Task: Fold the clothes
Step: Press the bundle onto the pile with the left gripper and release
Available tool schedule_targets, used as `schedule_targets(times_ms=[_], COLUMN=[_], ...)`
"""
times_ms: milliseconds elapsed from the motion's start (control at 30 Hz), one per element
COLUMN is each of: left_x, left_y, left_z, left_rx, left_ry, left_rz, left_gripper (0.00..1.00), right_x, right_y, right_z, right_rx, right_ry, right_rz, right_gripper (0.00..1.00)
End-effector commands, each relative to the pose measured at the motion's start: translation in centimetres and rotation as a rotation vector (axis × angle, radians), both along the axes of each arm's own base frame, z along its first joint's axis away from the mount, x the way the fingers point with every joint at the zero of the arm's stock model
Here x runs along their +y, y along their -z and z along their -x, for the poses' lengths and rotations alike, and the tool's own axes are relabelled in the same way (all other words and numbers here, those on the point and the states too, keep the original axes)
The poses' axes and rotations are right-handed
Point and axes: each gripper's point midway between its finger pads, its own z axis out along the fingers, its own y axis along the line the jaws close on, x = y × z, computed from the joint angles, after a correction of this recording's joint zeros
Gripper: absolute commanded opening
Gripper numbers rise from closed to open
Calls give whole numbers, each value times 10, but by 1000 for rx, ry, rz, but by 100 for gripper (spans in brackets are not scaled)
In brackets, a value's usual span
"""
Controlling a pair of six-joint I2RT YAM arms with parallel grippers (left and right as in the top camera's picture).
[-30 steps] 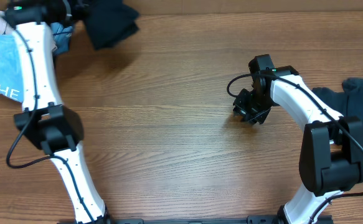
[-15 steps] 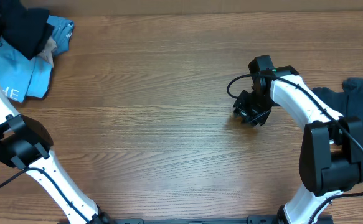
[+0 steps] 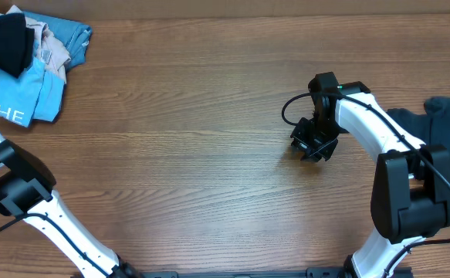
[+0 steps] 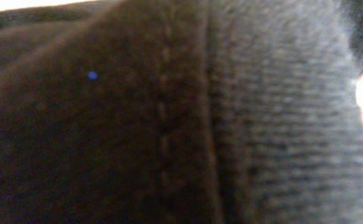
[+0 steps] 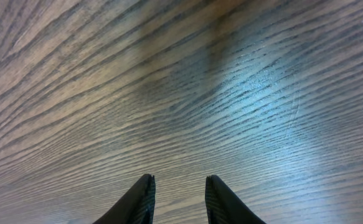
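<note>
Plain black fabric T-shirt [image 3: 5,46] lay bunched at far-left table corner on heap of light-blue lettered shirt [image 3: 12,104], beige garment [image 3: 51,52], teal garment [image 3: 74,37]; dark slate-blue shirt [image 3: 441,127] at right edge. Step judged: set black shirt down on heap at far left and let go. Left gripper closed, apparently on black cloth filling its camera; fingers hidden. Right gripper [image 3: 315,145] hovered mid-table, jaws slightly apart, empty; left arm [image 3: 62,228] stretched far left.
</note>
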Motion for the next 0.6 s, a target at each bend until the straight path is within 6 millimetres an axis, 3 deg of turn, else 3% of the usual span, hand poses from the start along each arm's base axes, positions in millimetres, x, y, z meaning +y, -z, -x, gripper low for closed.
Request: schedule_targets(times_ms=[0,133,200,433,567], left_x=[-5,-20,-24,-30,-32], left_y=[30,73,81,21,17], left_z=[-5,-14,-16,-35,-39], left_rx=[-33,-43,-41,-198,-211], left_ry=[26,69,87,174,140], left_rz=[96,224,247,234,267], left_gripper=[9,5,4,4,4], right_x=[4,6,10,15,15], right_y=[-17,-17,-17,-17,-17], right_z=[-7,-6,-4,-4,-4], right_rx=[-48,-45,-45,-54,-53], right_ry=[-11,-17,-29,-57,-58], right_rz=[-18,-21,-21,-24,-24], right_gripper=[30,29,29,29,29])
